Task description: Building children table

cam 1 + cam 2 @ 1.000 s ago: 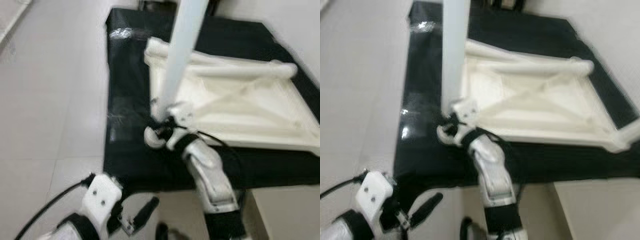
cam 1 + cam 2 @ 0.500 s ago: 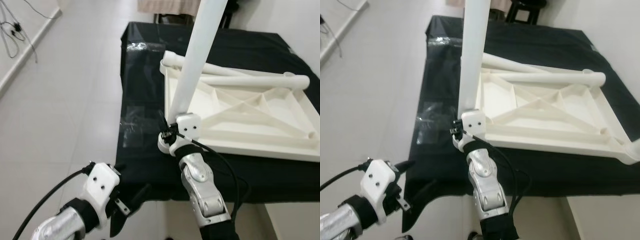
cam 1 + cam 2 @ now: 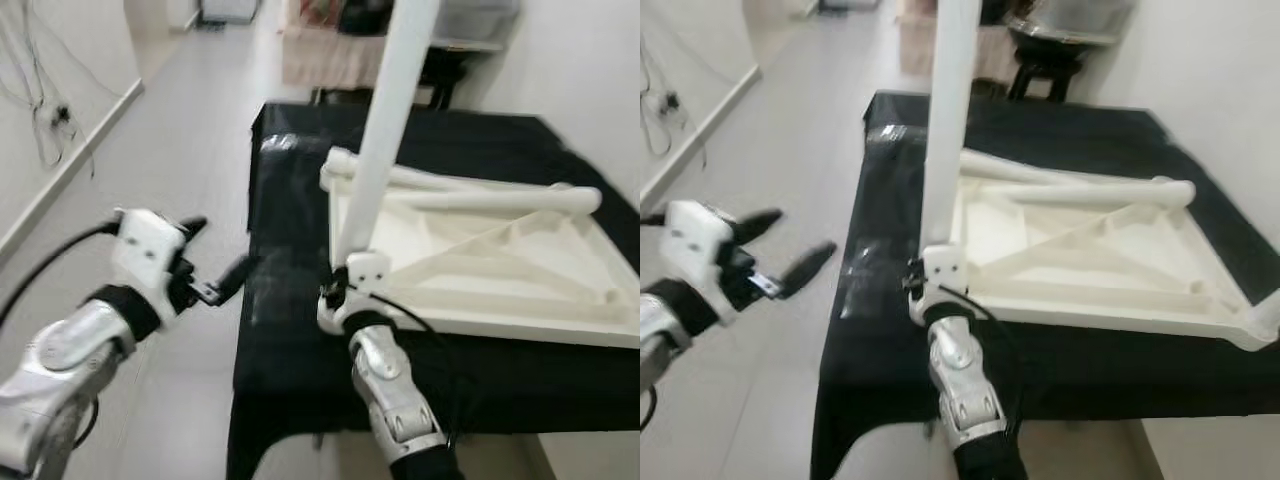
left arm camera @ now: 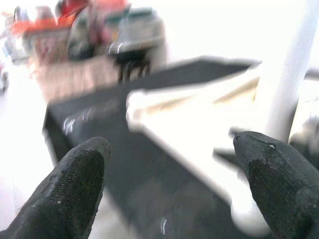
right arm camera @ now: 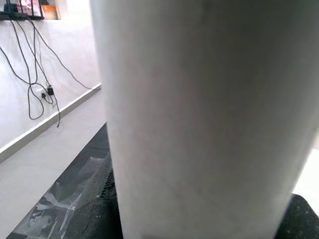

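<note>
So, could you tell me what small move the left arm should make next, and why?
Probably bring the left gripper across to steady the upright white leg. The right gripper holds that leg at its base, by the near corner of the upturned tabletop on the black cloth. The left gripper is open, off to the side over the floor.

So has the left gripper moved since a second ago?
Yes. The left gripper has risen from below the black cloth's near edge to beside its left side.

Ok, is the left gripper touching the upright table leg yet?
Apart. In the left eye view the left gripper, fingers open, hangs over the floor, with black cloth between it and the leg.
</note>
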`<state>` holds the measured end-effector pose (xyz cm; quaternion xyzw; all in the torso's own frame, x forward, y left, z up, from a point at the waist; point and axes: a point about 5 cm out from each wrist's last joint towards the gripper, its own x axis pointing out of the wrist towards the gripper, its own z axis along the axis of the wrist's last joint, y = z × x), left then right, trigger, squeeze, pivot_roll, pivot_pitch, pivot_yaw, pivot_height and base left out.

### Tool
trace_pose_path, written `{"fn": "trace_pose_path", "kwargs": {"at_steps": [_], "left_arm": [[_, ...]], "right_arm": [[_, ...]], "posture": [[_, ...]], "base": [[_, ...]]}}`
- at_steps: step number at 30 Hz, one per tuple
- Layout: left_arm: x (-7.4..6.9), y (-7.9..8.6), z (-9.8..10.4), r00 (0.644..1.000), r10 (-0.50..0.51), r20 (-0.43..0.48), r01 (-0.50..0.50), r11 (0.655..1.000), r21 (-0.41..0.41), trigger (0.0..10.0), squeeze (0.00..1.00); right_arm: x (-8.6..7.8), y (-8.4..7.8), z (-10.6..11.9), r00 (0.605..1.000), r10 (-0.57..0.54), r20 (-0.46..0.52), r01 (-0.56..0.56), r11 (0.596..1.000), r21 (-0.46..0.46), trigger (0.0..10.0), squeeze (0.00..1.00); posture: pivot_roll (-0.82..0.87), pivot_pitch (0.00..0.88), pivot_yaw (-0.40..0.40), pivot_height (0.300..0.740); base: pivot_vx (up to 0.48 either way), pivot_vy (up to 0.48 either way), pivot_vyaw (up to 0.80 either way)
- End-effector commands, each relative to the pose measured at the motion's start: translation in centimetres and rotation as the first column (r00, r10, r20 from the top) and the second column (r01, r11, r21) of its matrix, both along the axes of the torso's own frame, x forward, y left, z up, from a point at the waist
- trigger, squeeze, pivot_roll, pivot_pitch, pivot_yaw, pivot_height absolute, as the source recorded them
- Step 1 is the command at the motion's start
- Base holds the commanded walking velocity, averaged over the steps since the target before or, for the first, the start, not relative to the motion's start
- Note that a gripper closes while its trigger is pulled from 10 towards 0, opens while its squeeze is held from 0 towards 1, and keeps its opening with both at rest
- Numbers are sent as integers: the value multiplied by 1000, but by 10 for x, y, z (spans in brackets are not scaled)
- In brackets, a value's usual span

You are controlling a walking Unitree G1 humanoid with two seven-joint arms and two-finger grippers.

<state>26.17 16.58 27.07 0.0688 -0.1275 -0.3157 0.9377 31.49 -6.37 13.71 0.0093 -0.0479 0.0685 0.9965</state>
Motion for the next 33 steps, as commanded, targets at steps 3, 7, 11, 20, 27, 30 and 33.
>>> {"fn": "trace_pose_path", "kwargs": {"at_steps": [3, 7, 11, 20, 27, 30, 33], "left_arm": [[9, -11, 33, 978, -202, 44, 204, 978, -39, 10000, 251], [30, -34, 79, 871, -486, 66, 490, 871, -49, 10000, 1000], [39, -44, 87, 821, -570, 36, 571, 821, -14, 10000, 1000], [64, -64, 79, 760, -641, -110, 648, 760, 52, 10000, 0], [83, -75, 72, 787, -601, -138, 611, 791, 35, 10000, 0], [88, -77, 71, 788, -598, -144, 607, 795, 22, 10000, 0], [95, -83, 67, 792, -592, -151, 598, 801, -6, 10000, 0]], "right_arm": [[-5, 51, -21, 978, 84, -189, -64, 992, 112, 10000, 0], [-5, 57, -20, 978, 103, -182, -84, 991, 108, 10000, 0], [-5, 60, -21, 978, 114, -176, -95, 989, 111, 10000, 0], [-6, 67, -19, 978, 137, -159, -119, 986, 116, 10000, 0], [-6, 70, -17, 977, 151, -148, -133, 984, 122, 10000, 0], [-6, 71, -16, 977, 153, -146, -136, 983, 123, 10000, 0], [-6, 72, -15, 978, 157, -141, -140, 982, 125, 10000, 0]], "posture": [[48, 89, -39, 740], [34, 77, -26, 740], [31, 75, -22, 740], [13, 84, -9, 740], [7, 95, -5, 740], [3, 95, -6, 740], [-5, 99, -6, 740]], "base": [[0, 0, 0], [0, 0, 0], [0, 0, 0], [0, 0, 0], [0, 0, 0], [0, 0, 0], [0, 0, 0]]}}
